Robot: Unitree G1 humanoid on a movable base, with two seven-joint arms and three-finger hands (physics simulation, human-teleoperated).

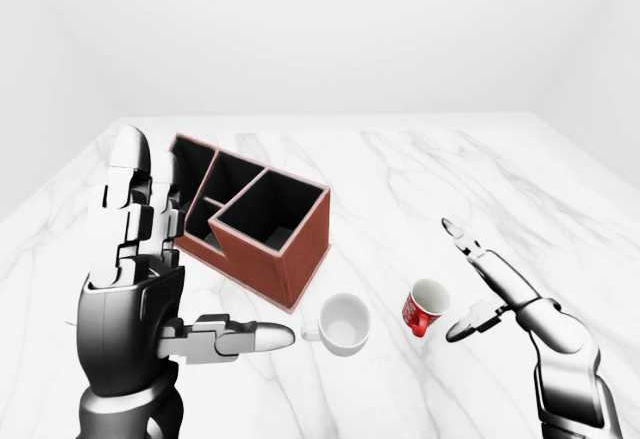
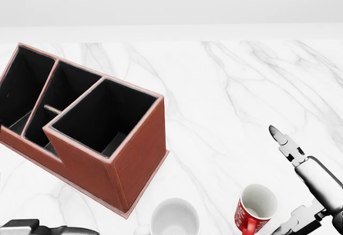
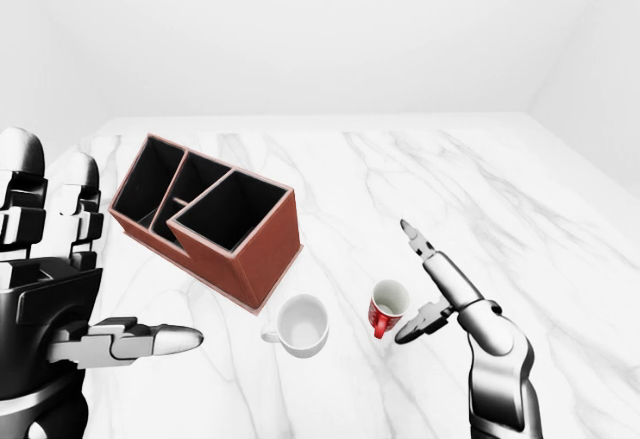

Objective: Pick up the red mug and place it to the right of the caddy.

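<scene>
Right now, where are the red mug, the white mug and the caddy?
red mug [image 1: 422,308], left-eye view, its outer side.
white mug [image 1: 344,323], left-eye view, inside the bowl.
caddy [image 1: 301,249], left-eye view, its right wall.

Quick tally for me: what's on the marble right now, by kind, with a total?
Mugs: 2, a red mug and a white mug
Caddy: 1
Total: 3 things
</scene>
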